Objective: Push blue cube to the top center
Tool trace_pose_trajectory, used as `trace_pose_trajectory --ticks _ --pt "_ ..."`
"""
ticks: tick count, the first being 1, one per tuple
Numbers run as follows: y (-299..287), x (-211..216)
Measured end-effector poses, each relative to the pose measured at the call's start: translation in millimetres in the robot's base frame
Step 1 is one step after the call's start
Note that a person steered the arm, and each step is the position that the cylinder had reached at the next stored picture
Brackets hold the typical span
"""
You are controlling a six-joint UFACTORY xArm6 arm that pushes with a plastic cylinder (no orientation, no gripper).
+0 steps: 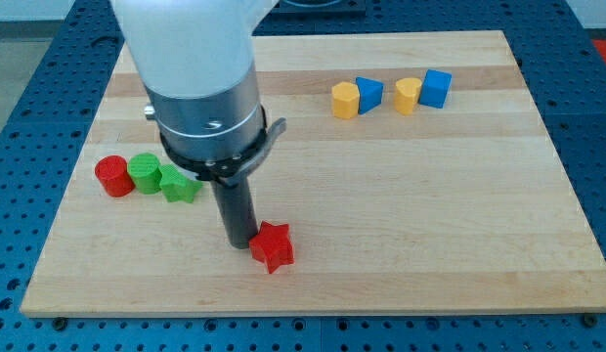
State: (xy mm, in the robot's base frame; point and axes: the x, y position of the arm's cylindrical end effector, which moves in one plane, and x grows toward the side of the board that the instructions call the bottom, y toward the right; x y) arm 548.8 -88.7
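The blue cube [436, 88] sits at the view's upper right, touching a yellow block [408, 95] on its left. A second blue block [368, 93], shape unclear, sits further left next to another yellow block [345, 100]. My tip [238, 240] is at the view's lower centre-left, far from the blue cube, right beside a red star block [273, 246] on its left.
A red cylinder [113, 176], a green cylinder [144, 173] and a green star block [178, 184] stand in a row at the view's left. The wooden board [381, 196] lies on a blue perforated table.
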Motion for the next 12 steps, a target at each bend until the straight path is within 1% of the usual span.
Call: trace_pose_trajectory --ticks 1,2,3,4,5,6,8,9,10,11,12 --pt "-4.7 -1.1" --pt "56.8 -60.2" --pt "169.2 -121.8" --pt "286.3 -137.5" --pt "363.0 -159.5" --pt "368.2 -197.2" --pt "270.3 -211.1" --pt "236.4 -251.0" --pt "192.4 -274.3" --pt "204.9 -268.3" --pt "196.0 -266.2"
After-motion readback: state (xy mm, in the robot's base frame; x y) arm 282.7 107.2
